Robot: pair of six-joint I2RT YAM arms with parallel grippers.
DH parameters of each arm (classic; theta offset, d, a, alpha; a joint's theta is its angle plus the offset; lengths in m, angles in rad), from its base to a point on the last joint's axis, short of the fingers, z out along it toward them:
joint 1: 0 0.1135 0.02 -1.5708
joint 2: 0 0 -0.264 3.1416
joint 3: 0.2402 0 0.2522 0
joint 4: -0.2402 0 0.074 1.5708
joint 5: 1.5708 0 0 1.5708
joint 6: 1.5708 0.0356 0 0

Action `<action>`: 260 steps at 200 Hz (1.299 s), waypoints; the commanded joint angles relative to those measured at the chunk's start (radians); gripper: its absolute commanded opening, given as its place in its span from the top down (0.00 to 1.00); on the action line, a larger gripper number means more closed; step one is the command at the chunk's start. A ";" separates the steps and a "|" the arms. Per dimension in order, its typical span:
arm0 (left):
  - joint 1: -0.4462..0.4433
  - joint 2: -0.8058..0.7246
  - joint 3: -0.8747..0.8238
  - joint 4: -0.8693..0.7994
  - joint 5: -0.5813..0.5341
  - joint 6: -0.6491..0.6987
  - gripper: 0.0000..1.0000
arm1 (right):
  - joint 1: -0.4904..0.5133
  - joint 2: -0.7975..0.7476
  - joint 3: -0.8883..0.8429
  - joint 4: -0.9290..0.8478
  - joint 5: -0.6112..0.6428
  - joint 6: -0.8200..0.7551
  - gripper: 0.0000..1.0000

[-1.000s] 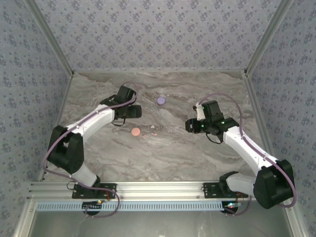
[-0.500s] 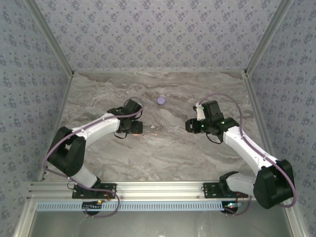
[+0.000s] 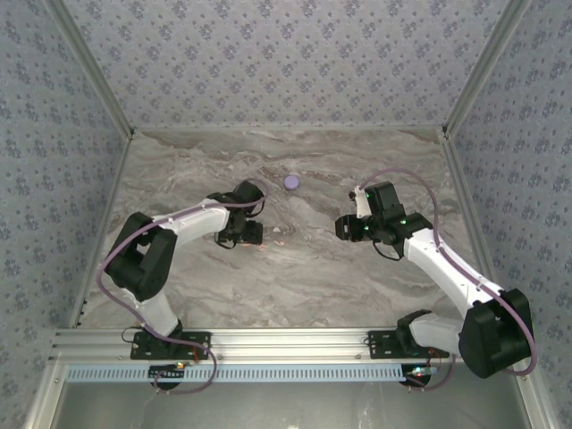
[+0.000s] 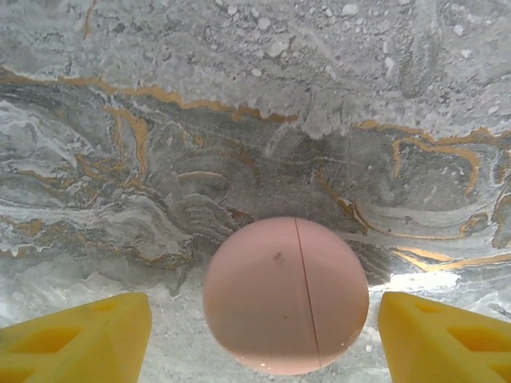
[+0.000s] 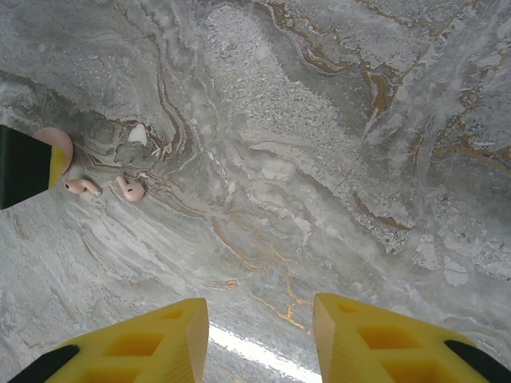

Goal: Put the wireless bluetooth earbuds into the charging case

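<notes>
Since the salmon-pink case [image 4: 285, 294] likely needs gripping first, left gripper [image 4: 259, 343]: fingers spread wide, empty, flanking it.
Pink earbuds [image 5: 130, 190]: loose on marble tabletop [image 5: 319, 120], near the case.
Right gripper [image 5: 259, 335]: parted, empty, hovering apart.
Purple disc [image 3: 291, 181]: farther back.

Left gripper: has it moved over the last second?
Yes. The left gripper has come toward the near edge, away from the purple disc, and now straddles the salmon-pink disc.
</notes>
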 commanded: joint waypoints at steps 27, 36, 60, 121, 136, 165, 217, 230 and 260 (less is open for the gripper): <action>-0.010 0.045 0.049 -0.007 0.030 0.017 0.31 | 0.008 -0.014 0.000 -0.034 0.016 -0.005 0.59; -0.009 0.049 0.048 -0.006 0.031 0.016 0.31 | 0.008 -0.014 0.001 -0.034 0.017 -0.006 0.60; -0.009 0.067 0.048 0.000 0.037 0.014 0.34 | 0.008 -0.015 -0.001 -0.034 0.018 -0.005 0.59; -0.009 0.085 0.049 0.007 0.022 0.004 0.46 | 0.009 -0.015 -0.002 -0.036 0.019 -0.006 0.59; -0.010 0.082 0.067 0.003 0.019 0.008 0.49 | 0.008 -0.015 -0.002 -0.034 0.019 -0.005 0.59; -0.011 0.111 0.148 -0.022 0.006 0.024 0.53 | 0.008 -0.013 -0.006 -0.025 0.018 -0.002 0.59; -0.056 0.243 0.350 -0.067 0.028 0.058 0.55 | 0.008 -0.002 -0.019 -0.010 0.014 0.005 0.59; -0.074 0.278 0.396 -0.074 0.036 0.060 0.55 | 0.008 0.003 -0.022 -0.006 0.013 0.009 0.59; -0.109 0.358 0.491 -0.098 0.052 0.062 0.55 | 0.009 0.020 -0.032 0.011 0.005 0.021 0.59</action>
